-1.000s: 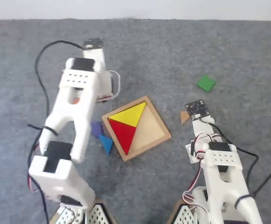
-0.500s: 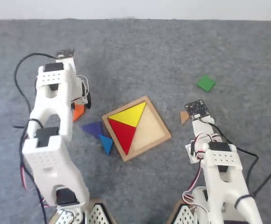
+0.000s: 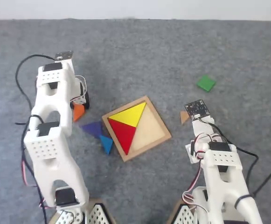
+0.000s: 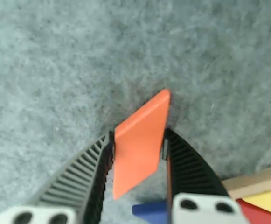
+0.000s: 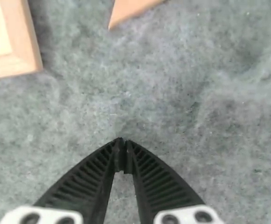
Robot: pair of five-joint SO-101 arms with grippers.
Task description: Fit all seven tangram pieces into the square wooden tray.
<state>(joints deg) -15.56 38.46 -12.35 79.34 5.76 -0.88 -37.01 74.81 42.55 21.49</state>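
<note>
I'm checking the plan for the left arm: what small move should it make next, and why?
The left claw is closing on the orange parallelogram piece, low at the grey carpet; the square wooden tray has bare floor left. So probably finish closing, then lift the piece a little, to clear the tray's rim.

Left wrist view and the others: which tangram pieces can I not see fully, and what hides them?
Orange piece: high view, the left arm covers part of it.
Dark blue piece: left wrist view, cut off by the picture's edge and by one of the left arm's jaws.
Tan piece: high view, partly under the right arm's camera board; right wrist view, cut off by the edge.
</note>
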